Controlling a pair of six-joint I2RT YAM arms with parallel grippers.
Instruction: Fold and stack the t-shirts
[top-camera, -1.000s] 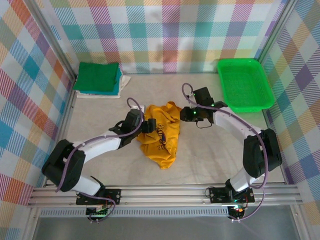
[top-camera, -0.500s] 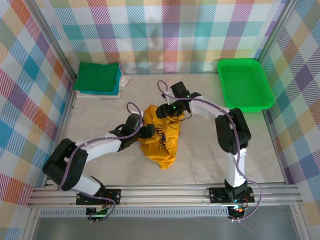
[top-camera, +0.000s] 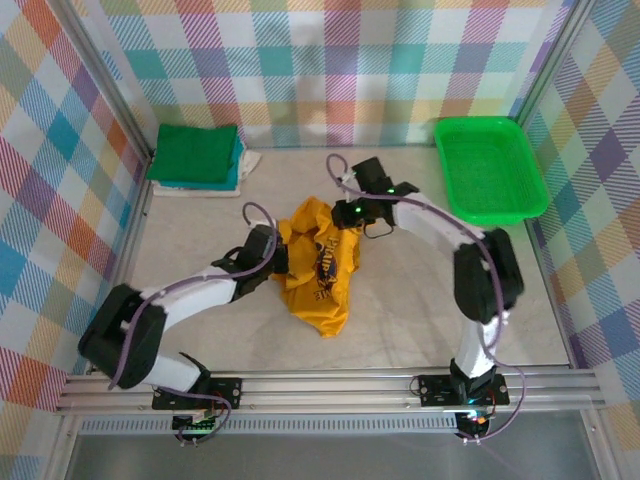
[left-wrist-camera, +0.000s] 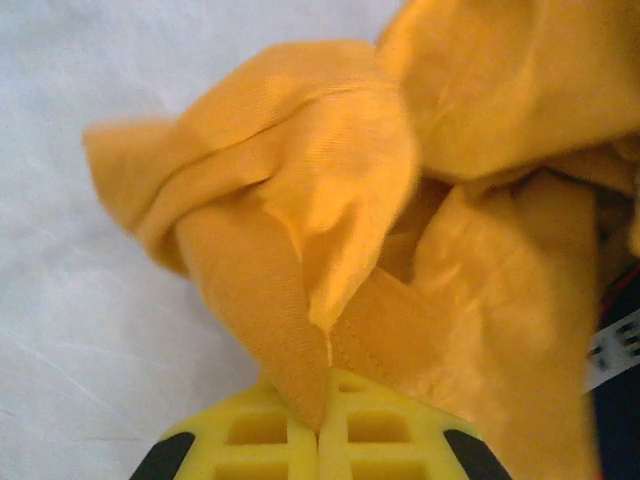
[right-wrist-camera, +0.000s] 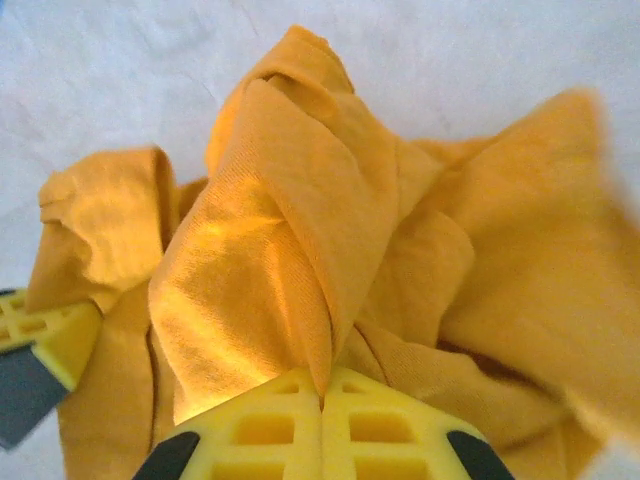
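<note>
- My left gripper is clamped shut on a fold at the left edge of the mustard-yellow t-shirt.
- My right gripper is pinched closed on another bunched fold at the shirt's far edge.
- The shirt lies crumpled mid-table between my arms, dark-blue logo facing up.
- The folded t-shirts are stacked in the far left corner, dark green on top, with teal and white edges below.
- The green tray stands far right, well apart from the shirt.

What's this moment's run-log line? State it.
left gripper: shut on yellow t-shirt | right gripper: shut on yellow t-shirt | cloth: crumpled, unfolded
</note>
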